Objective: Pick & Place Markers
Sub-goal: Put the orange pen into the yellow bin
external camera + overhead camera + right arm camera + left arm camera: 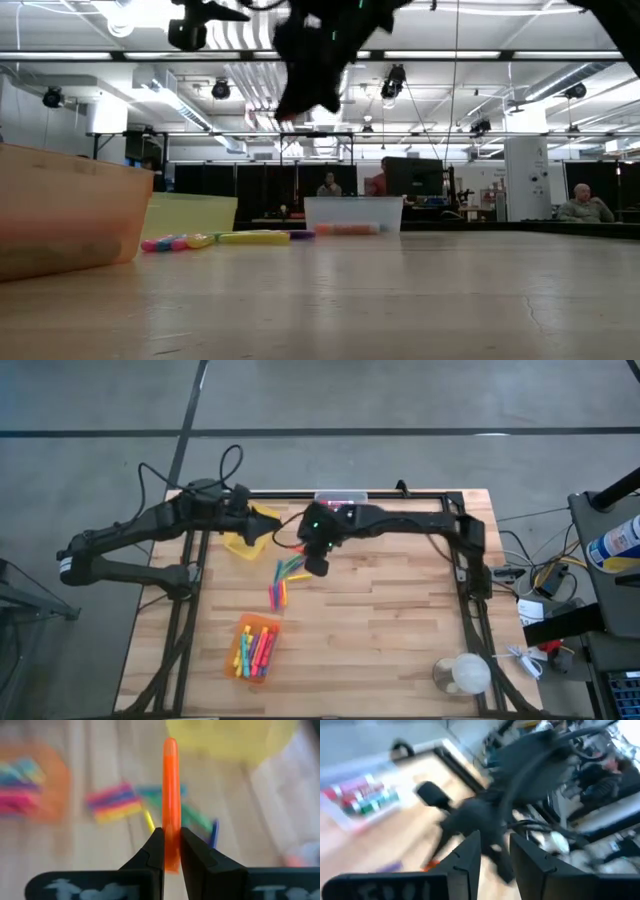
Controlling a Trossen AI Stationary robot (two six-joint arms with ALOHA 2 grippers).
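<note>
Several bright markers (288,575) lie loose on the wooden table's middle; they also show in the right wrist view (115,802) and the low view (225,238). My right gripper (318,563) hangs above them, shut on an orange marker (171,780). My left gripper (258,520) waits high over the yellow bin (245,545). Its fingers stand apart in the left wrist view (495,845) with nothing between them. More markers fill the orange bin (240,628) near the front. My right gripper pinches the orange marker between its two fingers (155,850), on the barrel near one end (171,822). The fingers slant down from the table's right side. Most of the marker sticks out past the fingertips, and it is lifted clear of the table.
A clear bin (342,496) holding markers stands at the far edge. The yellow bin rests on the table at the far left. A white round object (465,672) sits at the near right corner. Dark frame rails (470,570) run along the table's sides. People sit in the room beyond.
</note>
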